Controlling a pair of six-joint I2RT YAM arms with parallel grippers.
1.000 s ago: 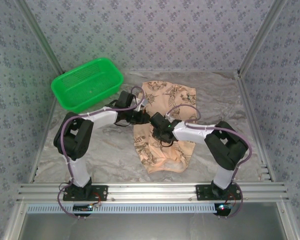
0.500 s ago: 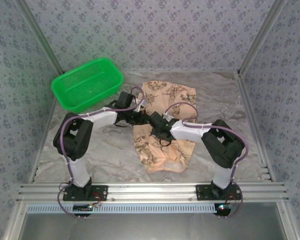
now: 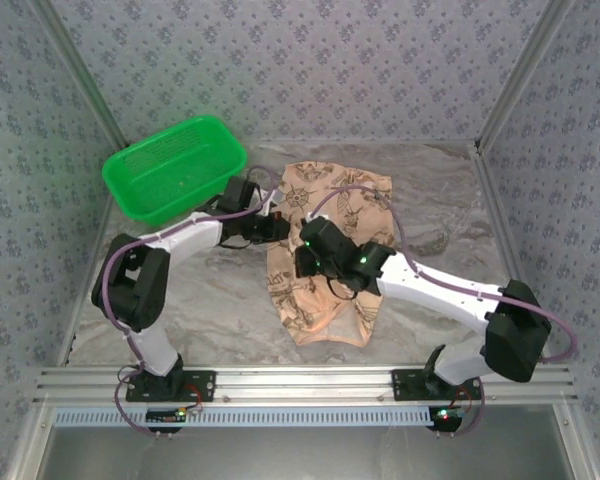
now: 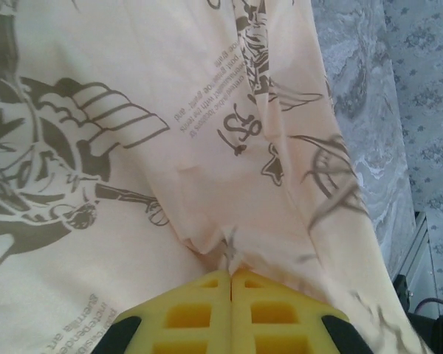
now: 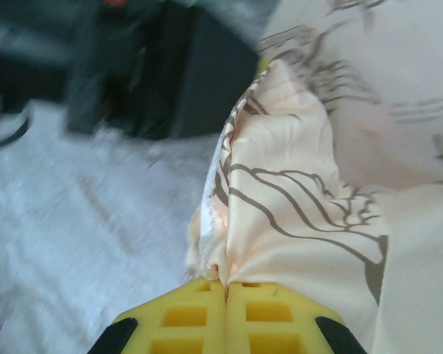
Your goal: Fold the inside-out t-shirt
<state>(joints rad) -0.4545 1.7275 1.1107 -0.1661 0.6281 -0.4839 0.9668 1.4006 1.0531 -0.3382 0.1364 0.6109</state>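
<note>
left tool (image 4: 230, 273) and right tool (image 5: 225, 283) both pinched tight on t-shirt (image 3: 330, 195); right arm (image 3: 450, 295) raised higher than before.

Left arm (image 3: 170, 240): elbow raised, forearm reaching forward and to the right
Left claw (image 4: 231, 276): closed tight, pinching a fold of the t-shirt (image 4: 170, 147)
Right arm (image 3: 440, 290): raised high, forward and to the left
Right claw (image 5: 226, 286): closed tight, pinching a t-shirt edge, near the left claw

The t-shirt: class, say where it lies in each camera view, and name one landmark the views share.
Top external: t-shirt mid-table, right of the green basket.
Left wrist: t-shirt covers most of the frame.
Right wrist: t-shirt on the right half.
Shared landmark: marbled grey table.
</note>
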